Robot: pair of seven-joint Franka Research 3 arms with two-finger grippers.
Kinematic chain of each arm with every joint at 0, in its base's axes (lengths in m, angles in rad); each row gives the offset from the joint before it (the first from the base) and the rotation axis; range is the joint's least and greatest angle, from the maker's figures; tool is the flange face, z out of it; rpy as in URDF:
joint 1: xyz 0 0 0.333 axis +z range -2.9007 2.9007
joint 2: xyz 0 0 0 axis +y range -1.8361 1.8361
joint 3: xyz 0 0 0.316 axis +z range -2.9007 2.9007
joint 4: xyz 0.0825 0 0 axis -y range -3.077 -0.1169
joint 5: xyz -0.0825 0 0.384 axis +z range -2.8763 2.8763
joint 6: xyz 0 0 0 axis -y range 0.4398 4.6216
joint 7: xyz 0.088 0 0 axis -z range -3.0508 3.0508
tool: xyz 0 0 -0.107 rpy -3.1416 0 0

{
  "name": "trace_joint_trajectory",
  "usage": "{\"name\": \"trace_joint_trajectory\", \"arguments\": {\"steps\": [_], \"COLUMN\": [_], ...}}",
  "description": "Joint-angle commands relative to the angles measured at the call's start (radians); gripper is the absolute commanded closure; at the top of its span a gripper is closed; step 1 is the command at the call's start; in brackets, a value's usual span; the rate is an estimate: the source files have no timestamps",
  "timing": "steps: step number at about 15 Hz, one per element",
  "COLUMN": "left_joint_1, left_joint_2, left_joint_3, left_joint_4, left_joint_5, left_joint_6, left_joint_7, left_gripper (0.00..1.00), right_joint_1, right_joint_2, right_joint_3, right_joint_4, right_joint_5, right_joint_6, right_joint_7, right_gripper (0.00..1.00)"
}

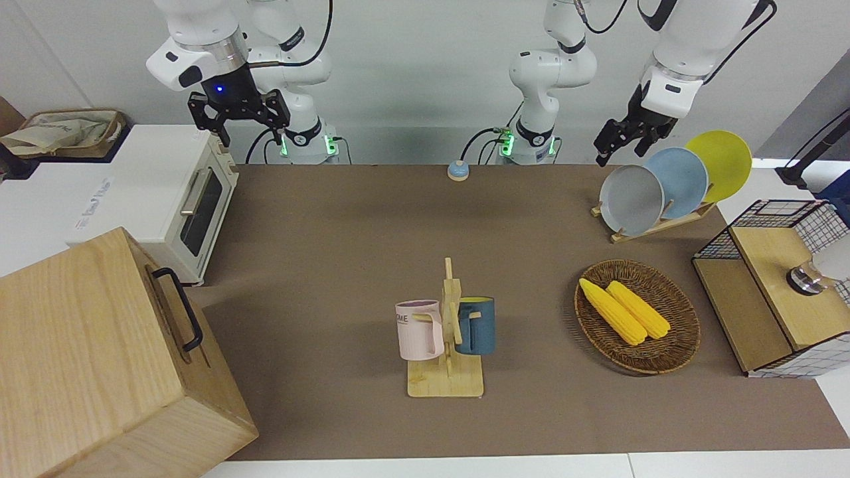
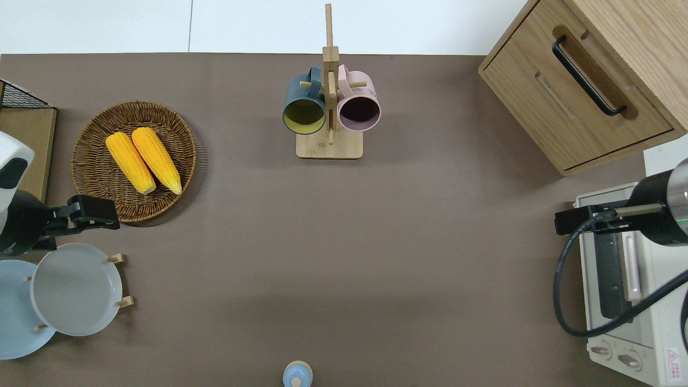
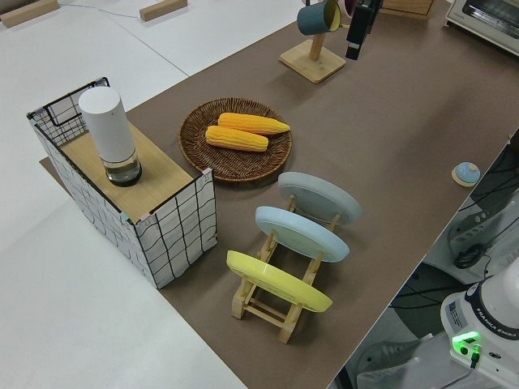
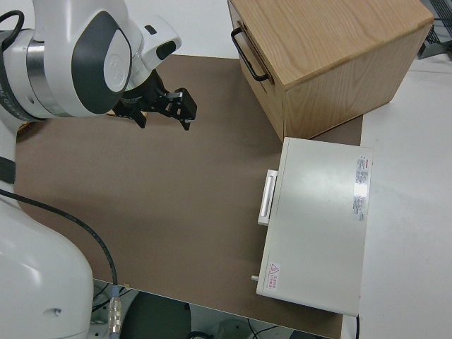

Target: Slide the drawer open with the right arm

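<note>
Robot lab, arms (image 1: 199, 46), staged tabletop (image 1: 345, 232)

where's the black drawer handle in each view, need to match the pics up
Front view: drawer handle at the lower left toward the right arm's end, on the cabinet face.
Overhead view: top corner at the right arm's end, running diagonally.
Left side view: not in it.
Right side view: top centre, on the cabinet's shaded face.
Shared landmark: the white toaster oven, beside the cabinet and nearer to the robots.

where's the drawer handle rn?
The black bar handle sits on the shut drawer of the wooden cabinet at the right arm's end, farther from the robots than the toaster oven.
</note>
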Motion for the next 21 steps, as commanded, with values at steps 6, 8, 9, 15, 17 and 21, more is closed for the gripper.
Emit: {"name": "trace_joint_trajectory", "arguments": {"steps": [6,8,9,15,17,21], "left_joint_1": [-0.001,-0.001,-0.001,-0.001,-0.001,-0.001], "left_joint_2": [-0.008,-0.008,-0.008,-0.008,-0.008,-0.008], "left_joint_3": [0.004,0.004,0.004,0.004,0.004,0.004], "left_joint_4": [0.004,0.004,0.004,0.004,0.004,0.004], "left_joint_5": [-0.001,-0.001,-0.001,-0.001,-0.001,-0.001], "left_joint_6": [-0.017,-0.017,-0.015,-0.015,-0.015,-0.017], "left_joint_7": [0.009,0.009,0.009,0.009,0.009,0.009], "left_gripper": [0.01,0.01,0.01,0.01,0.01,0.01], "right_joint_1": [0.028,0.026,0.022,0.031,0.051,0.051], "right_joint_2": [0.056,0.056,0.059,0.056,0.051,0.048], "right_joint_3": [-0.029,-0.023,-0.023,-0.025,-0.026,-0.014], "right_joint_4": [0.074,0.074,0.074,0.074,0.069,0.068], "right_joint_5": [0.011,0.013,0.017,0.011,0.004,-0.035], "right_joint_6": [0.000,0.009,0.014,0.021,0.020,0.023], "right_joint_7": [0.012,0.033,0.033,0.038,0.038,0.038], "right_gripper": [0.013,0.013,0.013,0.013,0.013,0.013]}}
